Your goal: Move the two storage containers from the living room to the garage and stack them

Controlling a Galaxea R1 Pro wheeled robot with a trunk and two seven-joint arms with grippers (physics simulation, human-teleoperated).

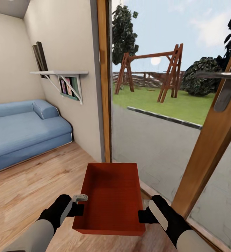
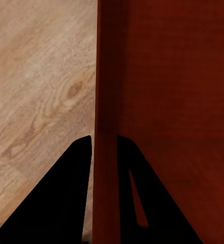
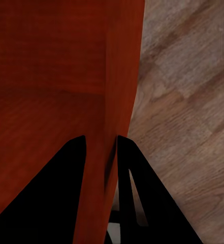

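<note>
- A red-orange storage container [image 1: 112, 196] hangs between the robot's 2 arms above the living room's light wood-plank flooring [image 1: 31, 185], just in front of a wood-framed glass door [image 1: 206, 147].
- The left pincer [image 1: 81, 206] is clamped on the container's left long wall; in the left wrist view its 2 black fingers [image 2: 56, 203] straddle that thin wall [image 2: 105, 101], 1 outside and 1 inside.
- The right pincer [image 1: 143, 215] grips the opposite long wall the same way, the wall [image 3: 119, 91] pinched between its 2 dark fingers [image 3: 45, 198] in the right wrist view.
- The container is a lidless rectangular bin, its long axis running away from the robot; its interior shows a finely textured floor with nothing in it.
- Its walls are thin, smooth and straight-edged, darker red in shadow.
- The plank floor carries visible grain and a knot [image 2: 73, 90] beneath the left wall.
- A blue sofa [image 1: 21, 133] stands against the beige wall at the left, under a white bracketed shelf [image 1: 61, 73].
- Through the glass: a grey paved strip, a lawn and a red-brown wooden swing frame [image 1: 153, 70]; a grey metal handle [image 1: 223, 82] sits on the door frame at the right.
</note>
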